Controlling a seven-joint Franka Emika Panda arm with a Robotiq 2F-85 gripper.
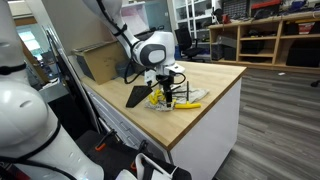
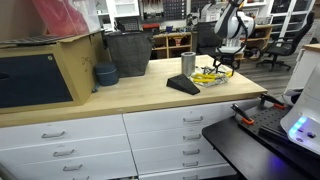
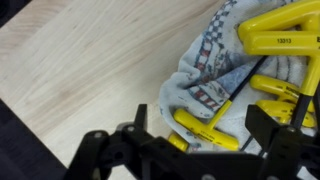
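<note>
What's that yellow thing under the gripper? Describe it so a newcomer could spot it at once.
On the long wooden countertop, look below the gripper, where a white patterned cloth lies. The yellow T-handle hex keys rest on it, the only bright yellow items there; the neighbouring wedge is black.

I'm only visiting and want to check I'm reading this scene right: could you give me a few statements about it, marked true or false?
The yellow tools lie on a cloth. True.
The gripper is shut on a mug. False: it is open above the yellow tools.
The counter has a wooden top. True.
The cloth lies on the floor. False: it lies on the counter.
</note>
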